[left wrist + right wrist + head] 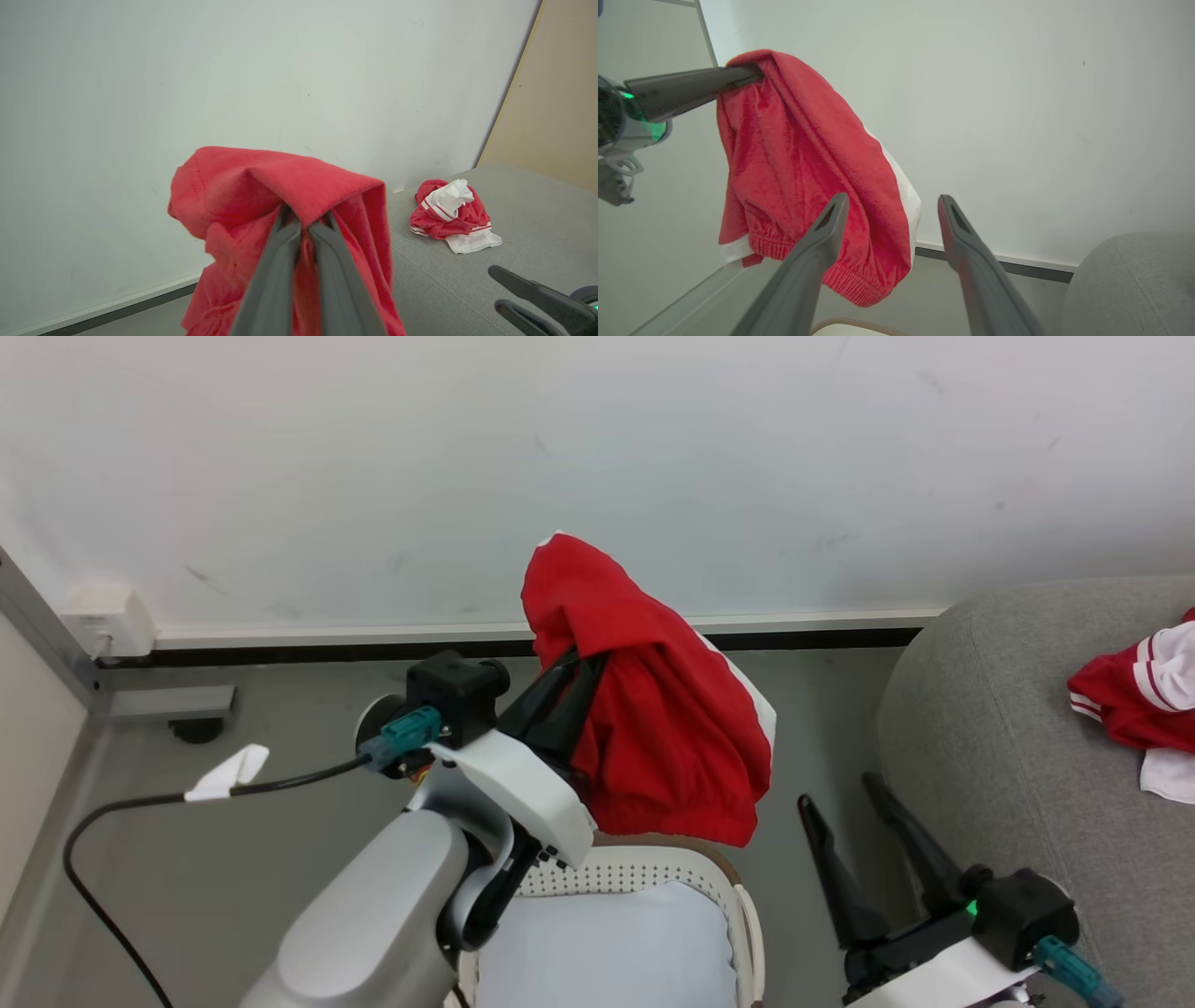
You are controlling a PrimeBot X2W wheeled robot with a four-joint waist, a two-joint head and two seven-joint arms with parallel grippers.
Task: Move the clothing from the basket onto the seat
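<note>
1. Pinched shut with the left gripper (299, 223) on a top fold of the red garment (653, 728), draped over both fingers and hanging free.
2. Dangling just above the basket (747, 915), hem apparently clear of the rim and of the pale pad (607, 943) inside.
3. Standing by at lower right, wide open and empty: the right gripper (836, 788), just beside the seat (990, 728).
4. Next, judging by this: swing right with a firm pinch and plenty of height, to avoid snagging the elastic hem on the rim or the right gripper.
5. Aim past the rounded edge, near the other red garment (1134, 700) lying there; release only after lowering onto the fabric, to avoid a slide off the side.
</note>
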